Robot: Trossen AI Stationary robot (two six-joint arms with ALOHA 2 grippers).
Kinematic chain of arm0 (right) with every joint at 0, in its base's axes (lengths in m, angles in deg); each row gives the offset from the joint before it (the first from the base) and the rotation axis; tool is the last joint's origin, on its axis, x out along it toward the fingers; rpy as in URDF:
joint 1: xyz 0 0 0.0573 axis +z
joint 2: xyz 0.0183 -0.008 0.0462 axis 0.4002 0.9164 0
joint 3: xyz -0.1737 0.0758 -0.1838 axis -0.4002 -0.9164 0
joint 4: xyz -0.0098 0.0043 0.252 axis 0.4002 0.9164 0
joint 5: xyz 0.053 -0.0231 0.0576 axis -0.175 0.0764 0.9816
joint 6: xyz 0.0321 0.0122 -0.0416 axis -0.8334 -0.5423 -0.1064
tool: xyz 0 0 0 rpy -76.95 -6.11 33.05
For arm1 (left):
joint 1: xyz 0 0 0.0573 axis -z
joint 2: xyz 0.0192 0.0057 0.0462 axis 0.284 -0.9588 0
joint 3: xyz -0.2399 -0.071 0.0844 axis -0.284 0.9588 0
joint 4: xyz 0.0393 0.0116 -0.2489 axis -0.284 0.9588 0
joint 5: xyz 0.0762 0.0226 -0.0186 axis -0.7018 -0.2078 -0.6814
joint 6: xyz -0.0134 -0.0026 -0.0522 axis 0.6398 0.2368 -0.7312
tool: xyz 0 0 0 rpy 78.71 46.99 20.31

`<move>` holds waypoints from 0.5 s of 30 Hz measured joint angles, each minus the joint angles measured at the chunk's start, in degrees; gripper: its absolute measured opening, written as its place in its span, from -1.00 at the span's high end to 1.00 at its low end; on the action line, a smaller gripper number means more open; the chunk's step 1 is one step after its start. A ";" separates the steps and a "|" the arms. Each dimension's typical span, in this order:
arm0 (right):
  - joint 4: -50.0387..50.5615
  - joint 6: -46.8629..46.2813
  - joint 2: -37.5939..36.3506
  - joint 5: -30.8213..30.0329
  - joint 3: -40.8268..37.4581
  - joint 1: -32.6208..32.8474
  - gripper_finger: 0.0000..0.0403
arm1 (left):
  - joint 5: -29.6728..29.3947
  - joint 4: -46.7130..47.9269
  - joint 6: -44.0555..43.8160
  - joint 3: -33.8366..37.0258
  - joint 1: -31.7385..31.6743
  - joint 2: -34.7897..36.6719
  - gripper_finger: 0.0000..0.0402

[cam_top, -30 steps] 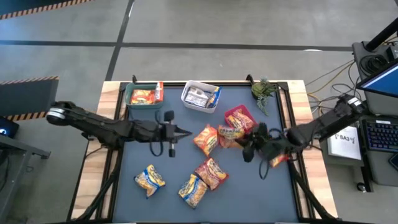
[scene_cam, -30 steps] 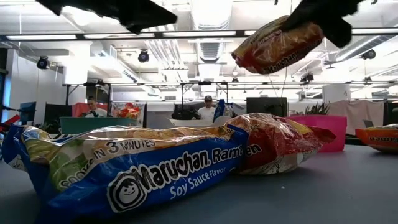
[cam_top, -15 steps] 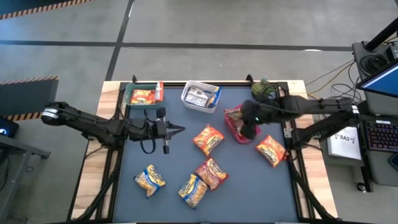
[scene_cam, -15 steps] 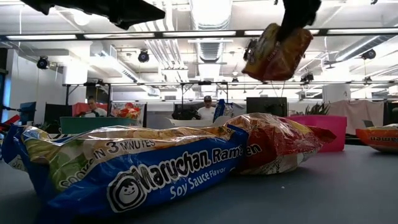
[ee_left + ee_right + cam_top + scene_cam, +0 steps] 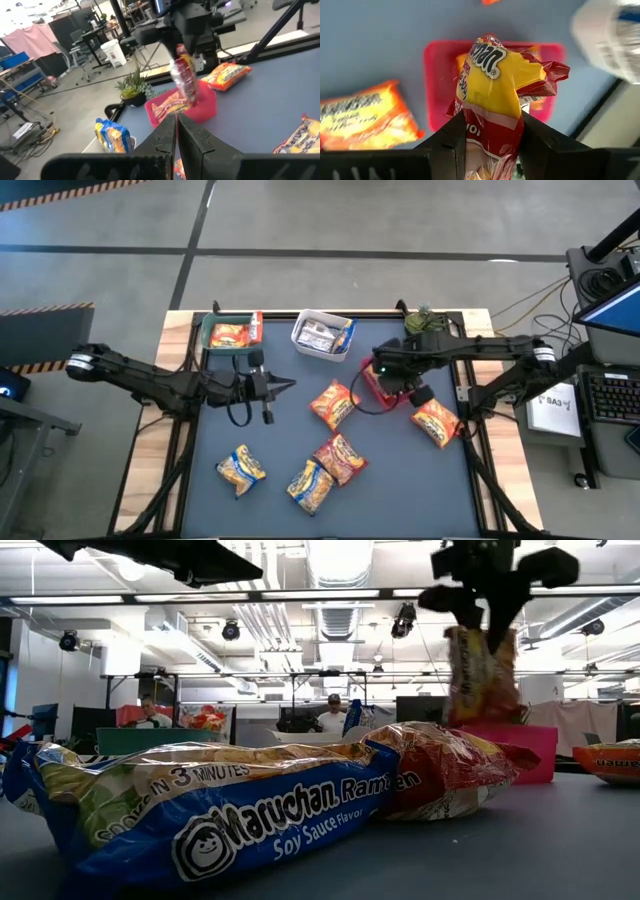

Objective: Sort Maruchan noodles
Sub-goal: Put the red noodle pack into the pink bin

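The red-and-yellow Maruchan packet hung above the red bin near the table's far right edge, pinched in your right gripper. You were at the drop: part the fingers next. Your left gripper, pressed shut, waited mid-table.

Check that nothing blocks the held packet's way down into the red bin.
Nothing visible does. The right gripper holds the red-and-yellow Maruchan packet directly above the red bin, which already holds a packet but is open-topped.
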 joint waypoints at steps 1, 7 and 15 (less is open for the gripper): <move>0.94 0.43 0.42 0.49 -0.30 0.19 0.40 | -0.44 0.28 -0.01 0.00 0.00 0.00 1.00; 2.76 1.11 0.99 -0.01 -3.25 1.87 0.40 | -1.21 1.07 0.00 0.00 0.00 0.00 1.00; -1.10 5.98 0.96 -0.15 -5.83 4.15 0.40 | -1.21 1.04 0.02 0.00 0.00 0.00 1.00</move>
